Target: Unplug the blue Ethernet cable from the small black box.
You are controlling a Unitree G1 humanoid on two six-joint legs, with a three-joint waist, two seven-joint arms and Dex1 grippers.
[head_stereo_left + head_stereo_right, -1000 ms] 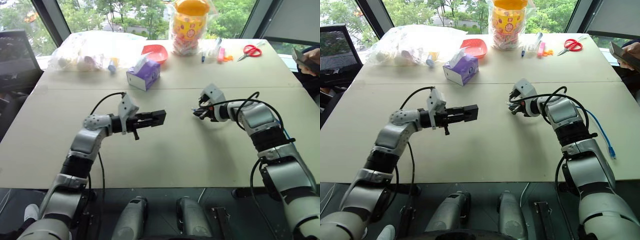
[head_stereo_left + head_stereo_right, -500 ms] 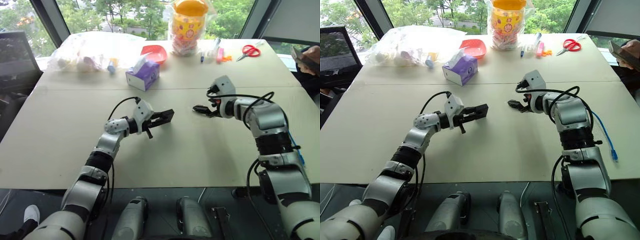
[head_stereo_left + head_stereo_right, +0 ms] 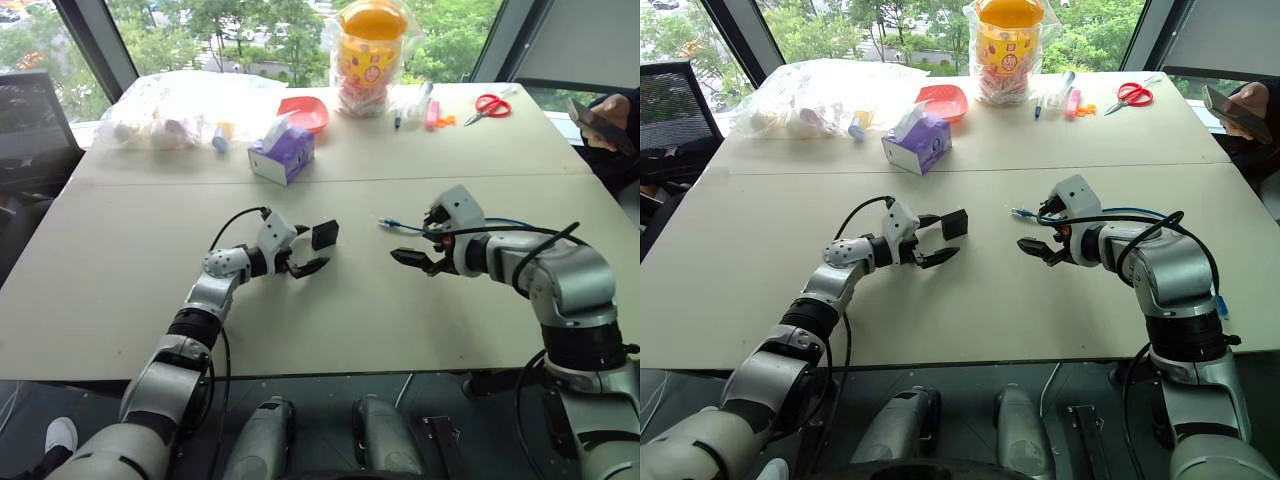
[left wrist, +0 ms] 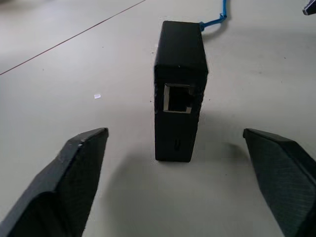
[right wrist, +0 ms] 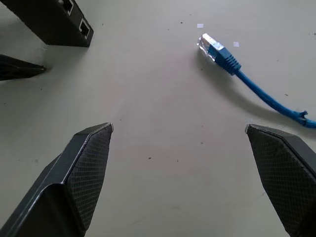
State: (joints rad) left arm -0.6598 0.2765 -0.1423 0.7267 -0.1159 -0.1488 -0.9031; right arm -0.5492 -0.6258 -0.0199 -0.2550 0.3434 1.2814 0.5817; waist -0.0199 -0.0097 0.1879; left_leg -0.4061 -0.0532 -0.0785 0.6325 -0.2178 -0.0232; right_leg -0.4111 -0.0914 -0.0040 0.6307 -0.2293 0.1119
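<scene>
The small black box (image 4: 178, 89) stands on edge on the table, its empty port facing my left gripper (image 3: 315, 247). That gripper is open, its fingers (image 4: 81, 163) spread to either side of the box and apart from it. The blue Ethernet cable (image 5: 256, 89) lies loose on the table with its clear plug (image 5: 208, 44) free of the box. The plug (image 3: 385, 222) rests between the two hands, just beyond my right gripper (image 5: 178, 128), which is open with nothing between its fingers. The cable trails away to the right past the right arm.
A purple tissue box (image 3: 283, 152), a red bowl (image 3: 305, 110), a bag of small items (image 3: 175, 105), a yellow-lidded jar (image 3: 365, 50) and red scissors (image 3: 487, 103) stand along the table's far side. A person's hand holding a phone (image 3: 598, 122) is at the far right.
Both grippers have opened. The left one sank and let the black box go onto the table. The right one drew back toward me, leaving the blue plug lying on the table.
</scene>
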